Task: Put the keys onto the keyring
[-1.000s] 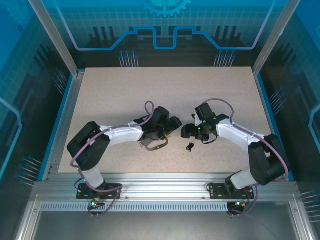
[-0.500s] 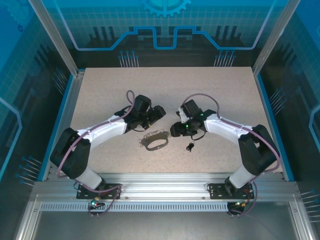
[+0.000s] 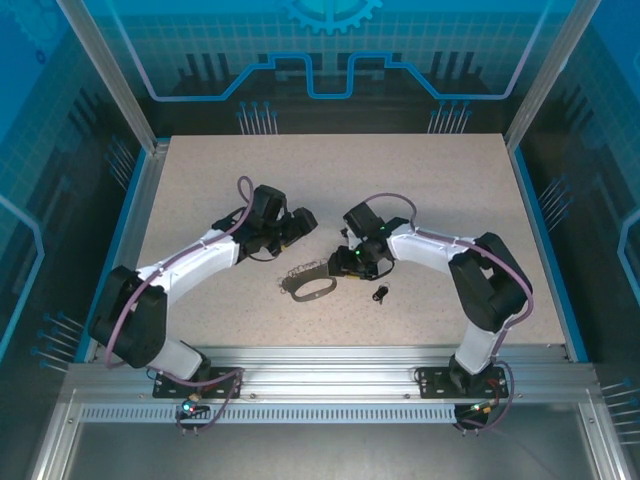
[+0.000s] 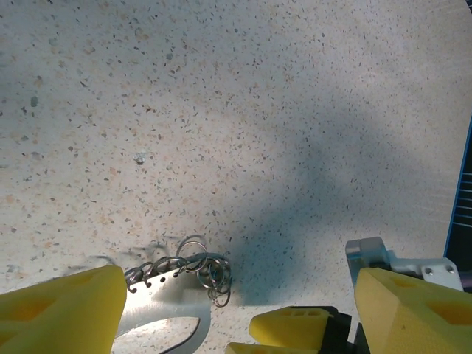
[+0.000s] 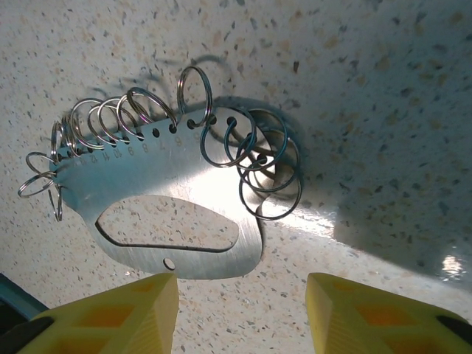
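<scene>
on the table (image 3: 200, 170), keyring (image 5: 147, 184) lying flat, keys (image 3: 380, 293) near it, left gripper (image 4: 236, 310) and right gripper (image 5: 242, 313) both released, empty

Top view: table (image 3: 440, 180) is bare across the upper half and down the left and right margins, so there is wide passage there. The centre is crowded. The left gripper (image 3: 303, 220) and right gripper (image 3: 335, 266) stand near each other, and the keyring (image 3: 310, 286) lies just below the gap between them. The keys (image 3: 380, 293) lie right of it, apart, leaving a narrow lane. The right arm (image 3: 440, 245) bars approach from the lower right.
Right wrist view: fingers (image 5: 110, 317) are spread with bare table between them, and the keyring's lower edge sits just above that gap.
Left wrist view: the upper frame is bare table. The right gripper's yellow pads (image 4: 295, 324) intrude at bottom centre.
</scene>
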`<state>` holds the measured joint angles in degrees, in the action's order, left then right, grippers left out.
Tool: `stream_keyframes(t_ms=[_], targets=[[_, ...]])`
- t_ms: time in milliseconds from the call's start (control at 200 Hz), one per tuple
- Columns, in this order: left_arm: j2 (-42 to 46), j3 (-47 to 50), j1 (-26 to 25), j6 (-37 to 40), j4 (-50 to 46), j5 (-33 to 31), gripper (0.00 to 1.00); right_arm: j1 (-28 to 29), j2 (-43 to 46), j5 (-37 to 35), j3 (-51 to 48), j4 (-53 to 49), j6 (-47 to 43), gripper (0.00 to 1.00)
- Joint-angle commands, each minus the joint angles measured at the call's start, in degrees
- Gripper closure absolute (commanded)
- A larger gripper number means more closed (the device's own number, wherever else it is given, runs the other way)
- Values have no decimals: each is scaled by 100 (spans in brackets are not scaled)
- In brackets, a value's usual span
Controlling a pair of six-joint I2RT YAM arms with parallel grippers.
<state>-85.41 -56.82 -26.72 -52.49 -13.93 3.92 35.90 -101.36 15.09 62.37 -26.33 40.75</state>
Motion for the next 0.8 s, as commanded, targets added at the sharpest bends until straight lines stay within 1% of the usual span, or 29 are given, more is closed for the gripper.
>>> stream_keyframes(t_ms=[0,320,795], targets=[[176,140,61,183,-192,139,17,75,-170,133,194,-6,233,50],[240,197,101,262,-219,222,16,74,-625,126,577,5,238,50],[268,215,176,334,-245,319,14,75,-1216,370,1375,1,238,50]])
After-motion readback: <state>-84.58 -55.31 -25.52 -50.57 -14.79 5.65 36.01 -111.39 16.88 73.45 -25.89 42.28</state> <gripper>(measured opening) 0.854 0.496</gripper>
